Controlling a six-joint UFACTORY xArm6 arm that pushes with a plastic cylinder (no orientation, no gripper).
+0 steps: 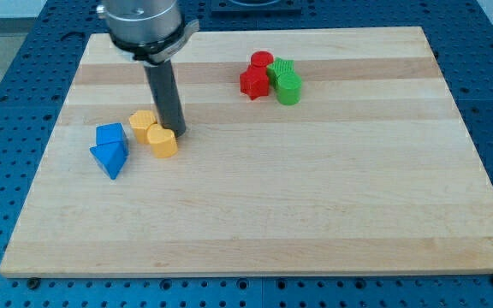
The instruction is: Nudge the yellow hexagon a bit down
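Observation:
The yellow hexagon (142,122) lies on the wooden board at the view's left, touching a yellow heart-shaped block (162,140) just below and right of it. My tip (176,133) stands right of the hexagon and against the heart's upper right side. The rod rises from there to the arm's head at the view's top.
A blue block (109,135) and a blue triangular block (109,158) sit left of the yellow pair. At the view's top middle are two red blocks (254,80) and two green blocks (286,83) in a cluster. The board's left edge (54,137) is near.

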